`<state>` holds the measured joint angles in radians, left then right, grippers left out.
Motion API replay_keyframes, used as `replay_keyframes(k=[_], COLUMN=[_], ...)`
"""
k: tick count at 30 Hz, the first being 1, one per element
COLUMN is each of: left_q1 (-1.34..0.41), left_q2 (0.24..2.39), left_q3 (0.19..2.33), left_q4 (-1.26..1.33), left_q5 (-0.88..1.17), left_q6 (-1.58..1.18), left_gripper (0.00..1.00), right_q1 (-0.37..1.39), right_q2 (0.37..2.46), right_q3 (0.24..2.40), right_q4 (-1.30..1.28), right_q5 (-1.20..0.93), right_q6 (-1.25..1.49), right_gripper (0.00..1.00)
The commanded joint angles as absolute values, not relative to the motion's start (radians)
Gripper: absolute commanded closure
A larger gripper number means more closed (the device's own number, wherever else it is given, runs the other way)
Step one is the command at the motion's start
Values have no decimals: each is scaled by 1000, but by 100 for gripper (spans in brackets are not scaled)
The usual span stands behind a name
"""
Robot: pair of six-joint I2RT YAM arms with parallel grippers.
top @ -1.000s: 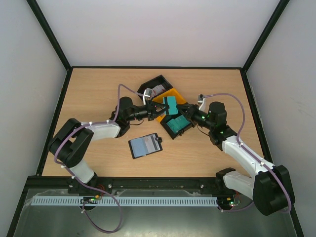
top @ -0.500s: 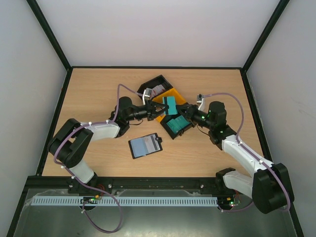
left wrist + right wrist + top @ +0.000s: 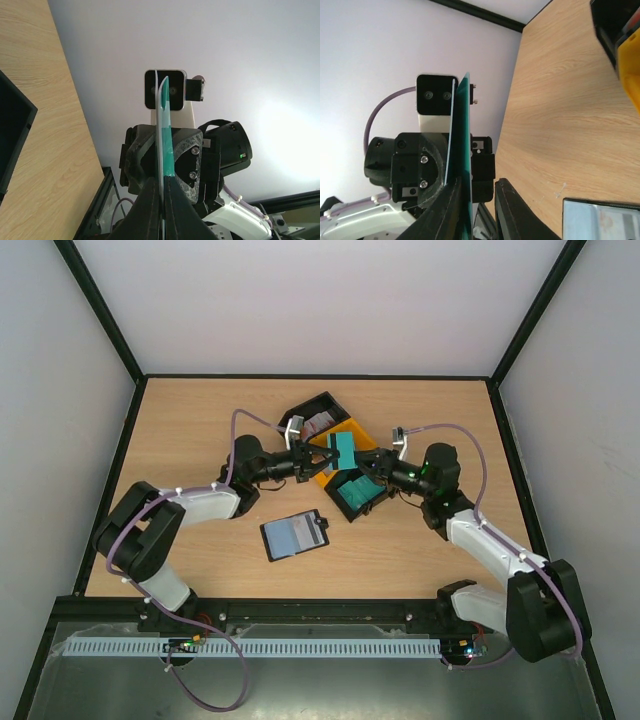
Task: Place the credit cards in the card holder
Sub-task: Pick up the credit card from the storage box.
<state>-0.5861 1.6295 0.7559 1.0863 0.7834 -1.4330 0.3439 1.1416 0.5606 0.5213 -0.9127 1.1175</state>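
Credit card (image 3: 345, 451) above yellow tray (image 3: 353, 429)

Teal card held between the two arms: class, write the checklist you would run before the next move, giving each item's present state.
1. Left end effector shut on the teal card: ok.
2. Right end effector open enough to back off: ok, a gap shows between the card and one finger.
3. Only one card in the grip: cannot tell; the edge shows white beside teal.
4. Card holder lying open on the table, pale inside up: ok.
5. Holder's slot turned toward the card: cannot tell.
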Motion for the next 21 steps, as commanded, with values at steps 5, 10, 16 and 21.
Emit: replay_keyframes(k=[5,10,16,21], left_q1=[-597,-589,-562,-543], left_q2=[1612,1602,1579,1559], left_q3=[804,802,768,743], left_q4=[1115,1068,1048,1048], left_q5=[813,809,807,812], left_q6=[-1443,-1424,-1418,-1415], left_gripper=[97,92,90,94], right_q1=[365,364,362,361], right_q2=[1148,1121,1055,1030], right_q3=[568,588,637,673], right_q4=[699,637,500,436], right_q5=[-1060,-983,-865,-817], right_q6=[1213,1193,1150,1144], right_gripper=[90,98,98,98])
